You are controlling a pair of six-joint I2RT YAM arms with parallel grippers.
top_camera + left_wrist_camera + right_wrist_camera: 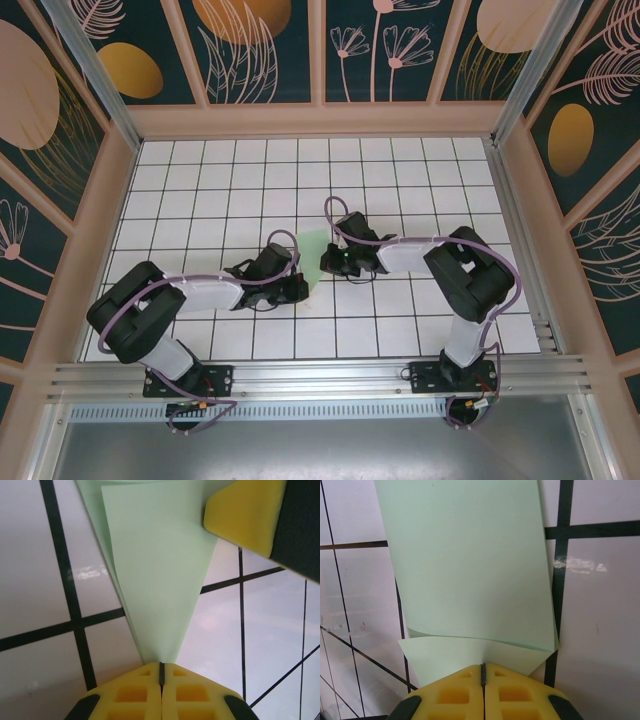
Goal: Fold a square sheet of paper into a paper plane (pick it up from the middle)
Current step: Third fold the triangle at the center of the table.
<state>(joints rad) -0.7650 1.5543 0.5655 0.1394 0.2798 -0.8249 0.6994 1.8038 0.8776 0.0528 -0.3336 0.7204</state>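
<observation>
The square sheet of paper (pixel 313 250) is pale mint green and partly folded, and it lies between my two grippers at the table's middle. In the left wrist view the paper (pixel 155 570) narrows to a point that ends in my left gripper (pixel 161 667), which is shut on that tip. In the right wrist view the paper (pixel 470 570) has one layer curled over another, and my right gripper (pixel 483 669) is shut on its near edge. From above, the left gripper (pixel 302 287) and the right gripper (pixel 328 262) sit close together. A finished paper plane is out of view.
The table (pixel 240 180) is white tiles with black grid lines, fenced by a wooden frame (pixel 320 120) and patterned walls. A yellow finger of the right gripper (pixel 242 515) reaches into the left wrist view's top right, over the paper's edge.
</observation>
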